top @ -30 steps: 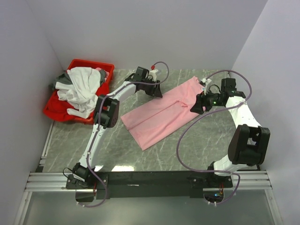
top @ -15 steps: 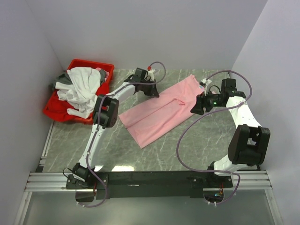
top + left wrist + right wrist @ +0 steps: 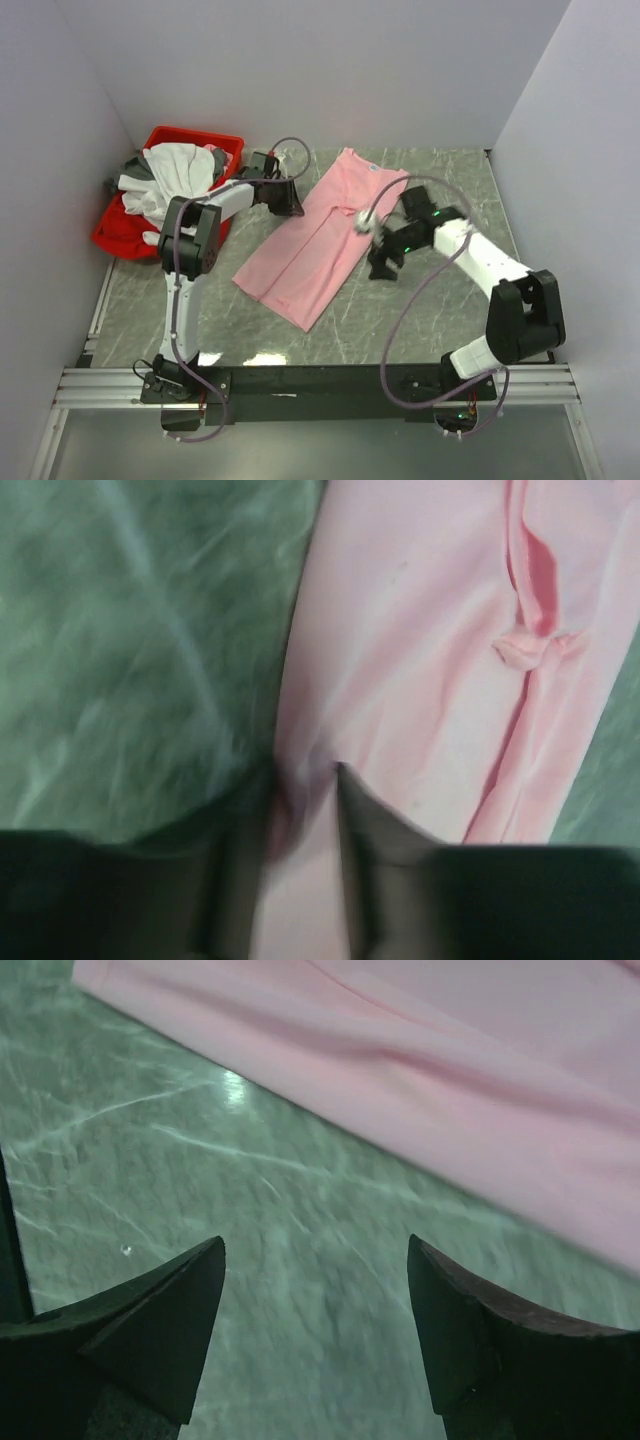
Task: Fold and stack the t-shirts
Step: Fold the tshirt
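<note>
The pink t-shirt (image 3: 310, 240) lies on the marble table (image 3: 440, 300) just right of the red bin (image 3: 195, 136), already narrowed into a long strip that runs at a slant, its far end level with the bin. The left gripper (image 3: 288, 198) sits on the strip's bin-side edge. The wrist view shows its fingers drawn close with a pucker of pink cloth nipped between them, so I read that as a pinch on the shirt. The right gripper (image 3: 378, 262) is on the side of the strip away from the bin, jaws spread wide over bare marble, holding nothing, with the cloth edge just beyond its fingertips. In the bin, a white t-shirt (image 3: 175, 185) is heaped over a dark grey one (image 3: 125, 172), both waiting. This looks like the set-up for a cross fold. To do it well, the right claw should slide in low and take both layers of its edge opposite the left's pinch. Then both should lift evenly, keeping the cloth taut. A lopsided pull could peel the layers apart or skew the strip toward the bin.
</note>
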Robot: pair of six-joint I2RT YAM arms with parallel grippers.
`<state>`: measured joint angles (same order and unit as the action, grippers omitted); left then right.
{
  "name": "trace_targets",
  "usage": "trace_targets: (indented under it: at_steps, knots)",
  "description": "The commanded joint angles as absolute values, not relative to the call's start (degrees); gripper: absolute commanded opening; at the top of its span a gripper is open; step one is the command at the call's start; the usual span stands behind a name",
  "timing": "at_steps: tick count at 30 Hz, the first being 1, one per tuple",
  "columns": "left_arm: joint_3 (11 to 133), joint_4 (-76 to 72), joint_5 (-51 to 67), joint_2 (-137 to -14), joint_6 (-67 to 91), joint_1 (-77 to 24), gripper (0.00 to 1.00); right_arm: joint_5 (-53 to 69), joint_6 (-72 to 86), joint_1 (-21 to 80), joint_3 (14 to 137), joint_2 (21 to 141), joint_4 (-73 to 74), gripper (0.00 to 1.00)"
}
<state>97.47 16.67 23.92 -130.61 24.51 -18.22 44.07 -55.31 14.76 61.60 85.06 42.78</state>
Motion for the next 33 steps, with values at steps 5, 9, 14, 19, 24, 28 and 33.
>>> trace_targets:
  at_steps: [5, 9, 14, 19, 24, 28, 33]
  knots:
    - [83.34, 9.78, 9.33, -103.57, 25.14, -17.93, 0.64, 21.64, -69.34, 41.99, 51.43, 82.96, 25.94, 0.82]
    - [72.98, 7.74, 0.64, -85.9, 25.13, -14.95, 0.93, 17.67, -67.86, 50.52, 48.43, 85.6, 17.59, 0.8]
    - [62.16, 8.79, 2.02, -68.25, 24.96, -7.3, 0.99, 14.59, -64.87, 57.21, 46.76, 88.68, 10.99, 0.74]
    - [52.31, 13.09, 3.42, -56.44, 25.4, -4.66, 0.99, 13.01, -63.99, 60.9, 47.11, 92.54, 9.41, 0.62]
    - [47.03, 15.46, 8.52, -47.64, 27.24, -4.57, 0.98, 12.57, -62.67, 62.05, 46.76, 94.48, 10.36, 0.32]
    - [46.06, 18.28, 13.88, -45.0, 27.16, -4.57, 0.98, 13.89, -62.4, 62.32, 43.09, 90.98, 12.91, 0.01]
    - [42.55, 18.37, 28.87, -44.38, 28.74, -4.66, 0.95, 15.2, -63.98, 62.4, 38.15, 82.02, 21.16, 0.0]
